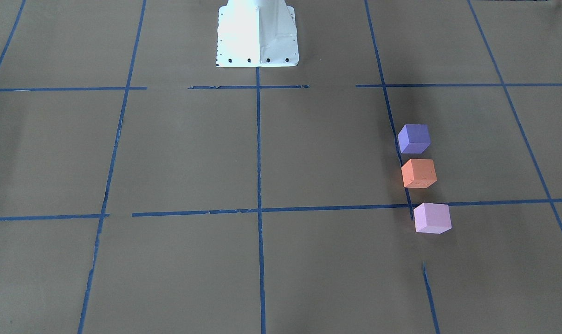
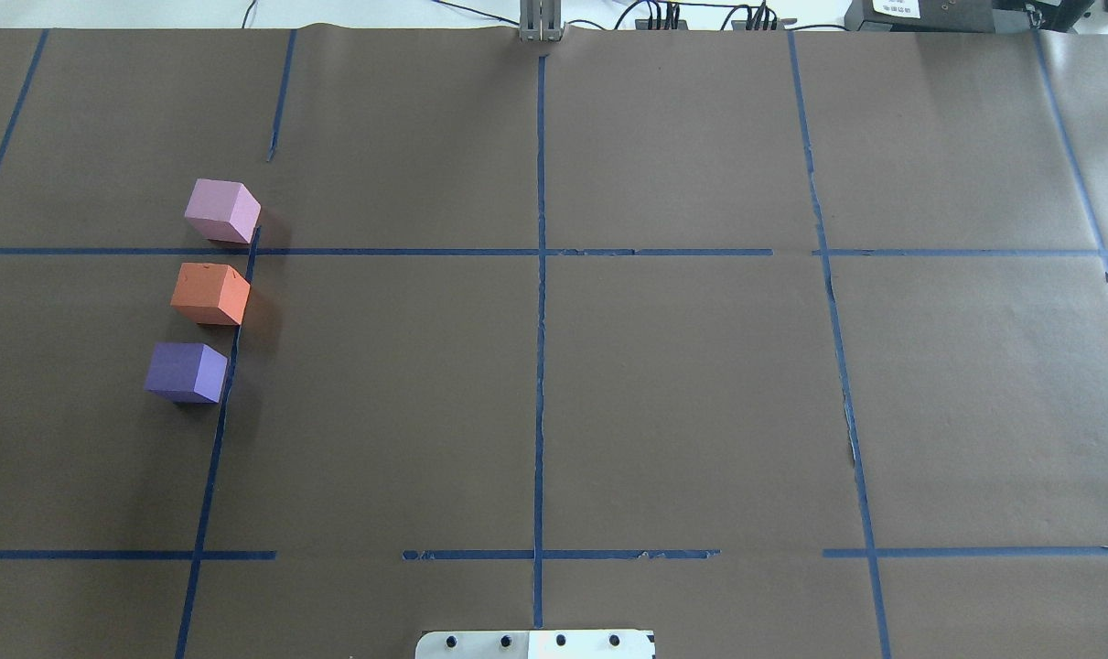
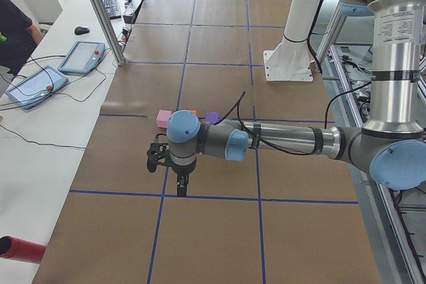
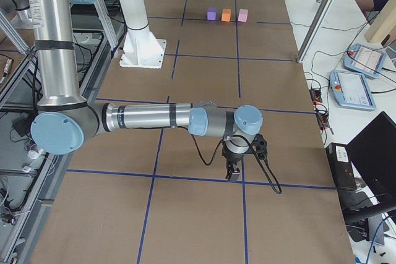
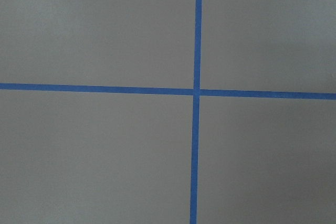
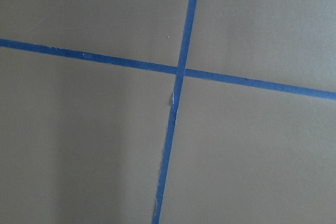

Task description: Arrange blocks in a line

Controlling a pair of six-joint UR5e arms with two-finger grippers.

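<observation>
- The left gripper [image 3: 180,188] hangs pointing down over a crossing of blue tape [image 5: 197,92] near the table's left end. It holds nothing that shows, and I cannot tell how wide its jaws stand, since only the side view catches it.
- The right gripper [image 4: 233,174] hangs the same way over another tape crossing near the right end. Its opening cannot be told either.
- The three blocks stand in a row on the robot's left part of the table, just beyond the left gripper and apart from it, and well apart from the right one.
- The purple block [image 2: 186,372] is nearest the robot, the orange block [image 2: 210,293] in the middle and the pink block [image 2: 222,210] farthest, with narrow gaps between them.
- The row runs beside one tape line, and the pink block sits at a crossing.
- The table [image 2: 682,403] is covered in brown paper with a taped grid, and the white base [image 1: 257,35] stands at its robot edge.
- Two teach pendants [image 3: 26,86] lie on a white bench beside it.
</observation>
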